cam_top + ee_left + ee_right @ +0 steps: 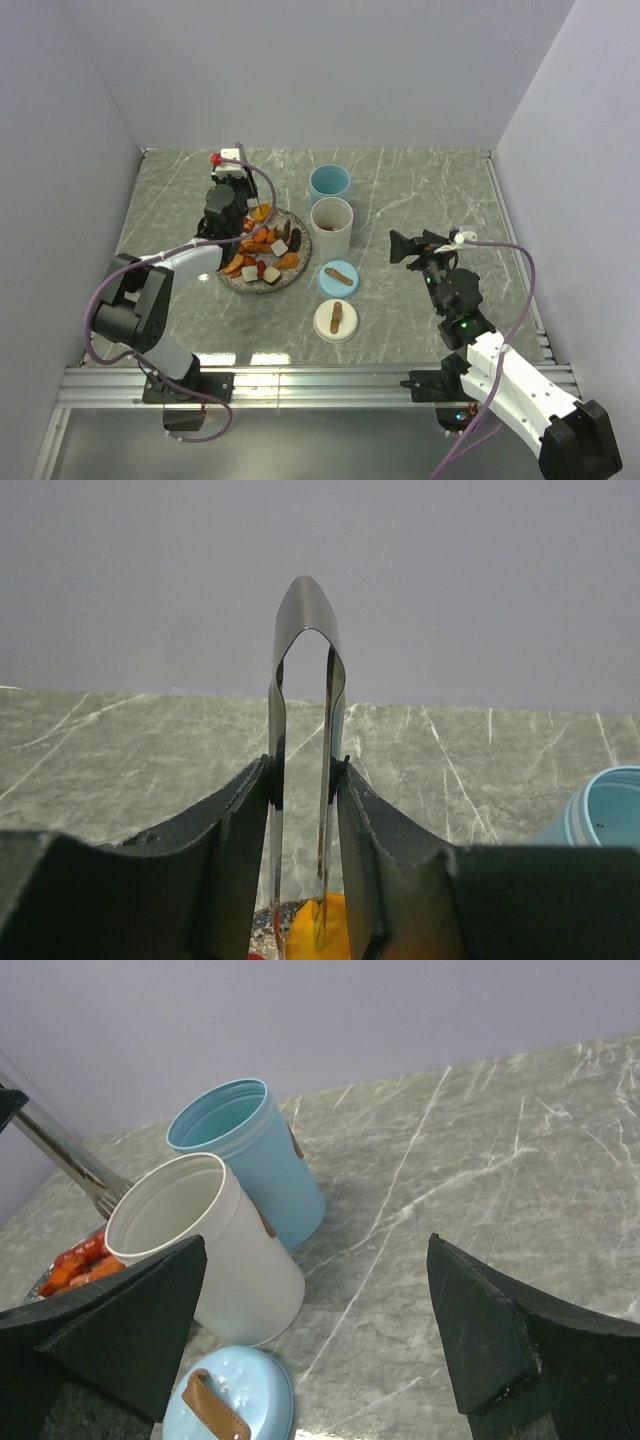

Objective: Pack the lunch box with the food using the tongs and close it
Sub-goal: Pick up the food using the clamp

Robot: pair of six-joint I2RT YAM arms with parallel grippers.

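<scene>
Left wrist view: we see the left jaws clamped on the tongs (pixel 303 592), both thin arms pinched between them. The bend rises above the jaws and the tips reach down below them toward an orange piece of the food (pixel 325 925). From the top view, that food lies heaped on a plate (pixel 272 288) beneath those jaws. The right jaws stand wide apart, holding nothing, above the marbled worktop (pixel 420 190). The white container (pixel 250 1280) and blue container (pixel 270 1180) sit ahead of them, to their left.
</scene>
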